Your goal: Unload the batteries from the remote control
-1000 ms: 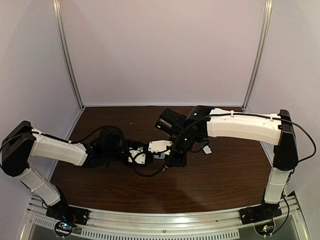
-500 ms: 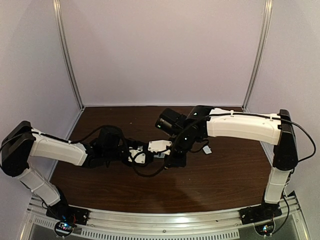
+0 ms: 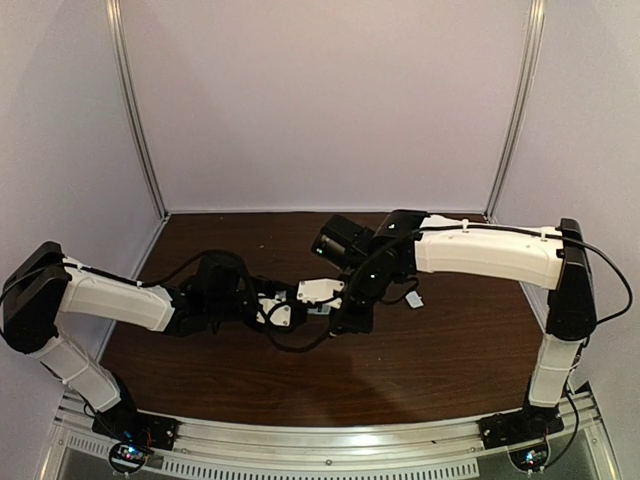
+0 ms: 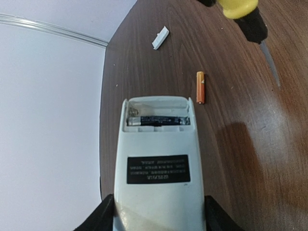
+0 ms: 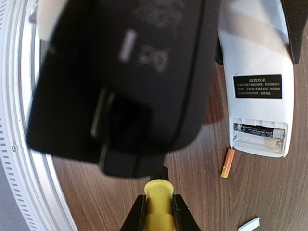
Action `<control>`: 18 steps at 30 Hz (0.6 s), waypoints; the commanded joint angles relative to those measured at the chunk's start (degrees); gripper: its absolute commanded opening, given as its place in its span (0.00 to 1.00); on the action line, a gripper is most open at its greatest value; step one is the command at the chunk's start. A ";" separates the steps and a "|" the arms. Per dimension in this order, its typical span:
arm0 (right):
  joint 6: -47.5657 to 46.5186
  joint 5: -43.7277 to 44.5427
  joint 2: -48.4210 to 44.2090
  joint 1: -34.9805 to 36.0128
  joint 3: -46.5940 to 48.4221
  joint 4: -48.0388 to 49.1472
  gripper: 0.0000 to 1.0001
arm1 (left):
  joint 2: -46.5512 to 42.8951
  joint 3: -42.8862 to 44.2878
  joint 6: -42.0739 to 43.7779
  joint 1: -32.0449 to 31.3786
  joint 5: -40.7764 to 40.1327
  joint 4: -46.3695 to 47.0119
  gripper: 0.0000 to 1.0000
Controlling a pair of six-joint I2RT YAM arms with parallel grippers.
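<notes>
My left gripper (image 4: 159, 217) is shut on the near end of the white remote control (image 4: 159, 173), back side up, with a finger on each edge. Its battery bay is uncovered and a dark battery (image 4: 159, 120) lies inside. An orange battery (image 4: 200, 87) lies on the table just past the remote's far right corner. My right gripper (image 5: 159, 208) is shut on a yellow-handled screwdriver (image 5: 159, 192), which hovers beyond the remote (image 5: 257, 72). From above, the remote (image 3: 318, 292) sits between the left gripper (image 3: 290, 306) and the right gripper (image 3: 346, 318).
The small white cover piece (image 4: 160, 37) lies on the dark wood table (image 3: 450, 350) farther out, to the right of the right arm's wrist as seen from above (image 3: 415, 299). A blurred black arm part (image 5: 125, 77) blocks much of the right wrist view. Pale walls enclose the table.
</notes>
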 commanded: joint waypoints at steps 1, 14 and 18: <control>0.68 1.49 -2.27 -0.96 0.01 -0.43 0.00 | -1.00 1.02 -1.10 -0.07 0.83 5.00 0.00; 2.17 2.80 -7.96 -2.60 -3.27 2.18 0.00 | -1.00 1.02 -1.28 -0.08 0.87 4.91 0.00; 3.21 2.97 -10.41 -3.49 -5.79 3.37 0.00 | -0.97 1.11 -1.67 -0.09 1.02 5.00 0.00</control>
